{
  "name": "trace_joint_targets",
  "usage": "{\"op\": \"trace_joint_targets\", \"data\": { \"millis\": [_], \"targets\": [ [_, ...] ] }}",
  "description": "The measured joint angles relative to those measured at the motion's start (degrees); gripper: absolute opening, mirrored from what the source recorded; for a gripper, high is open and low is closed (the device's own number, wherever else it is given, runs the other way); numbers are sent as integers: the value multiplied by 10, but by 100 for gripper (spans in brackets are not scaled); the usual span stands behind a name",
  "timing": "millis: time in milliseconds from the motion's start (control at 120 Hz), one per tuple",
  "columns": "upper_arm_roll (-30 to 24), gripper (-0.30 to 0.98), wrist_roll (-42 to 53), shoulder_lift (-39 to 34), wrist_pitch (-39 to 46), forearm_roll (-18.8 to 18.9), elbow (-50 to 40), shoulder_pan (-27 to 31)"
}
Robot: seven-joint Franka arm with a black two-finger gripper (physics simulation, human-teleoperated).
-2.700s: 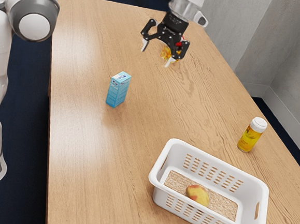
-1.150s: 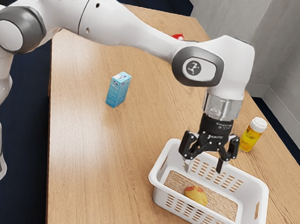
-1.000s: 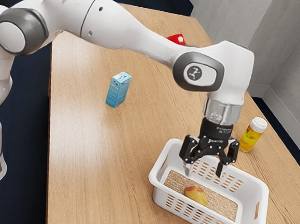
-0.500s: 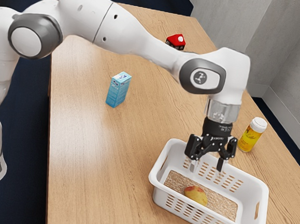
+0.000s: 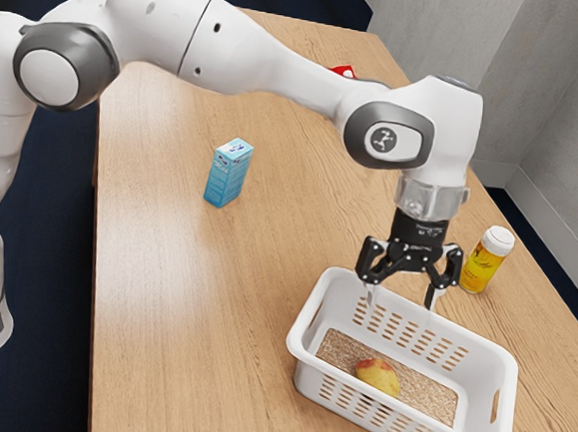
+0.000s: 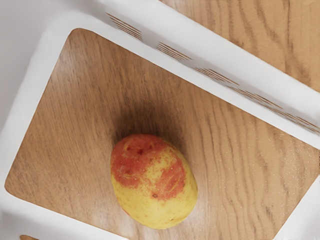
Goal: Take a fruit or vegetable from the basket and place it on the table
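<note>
Over the basket (image 5: 506, 378), in the exterior view, the gripper (image 5: 400, 303) points down with its two fingers wide apart and nothing between them. The fruit (image 5: 377, 377) lies low in the basket, under the gripper but a bit to one side. A blue box (image 5: 228, 176) and a bottle (image 5: 485, 261) stand on the table (image 5: 162, 296), outside the basket.

In the wrist view, the fruit is red and yellow, and longer one way than the other. It sits by itself on the brown floor, nearer one long wall.

I think the job now is to get the fruit. Next, the gripper should line up over it, go down without bumping the wall, and squeeze.
</note>
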Motion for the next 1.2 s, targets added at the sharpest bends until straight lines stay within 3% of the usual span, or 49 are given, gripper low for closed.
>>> {"op": "trace_joint_targets", "data": {
  "millis": [225,383,1200],
  "targets": [
    [-1,69,74,-7,0,42,-13,-8],
    [-2,69,116,-1,1,51,-17,-10],
    [-19,69,213,52,65,12,-28,-19]
  ]
}}
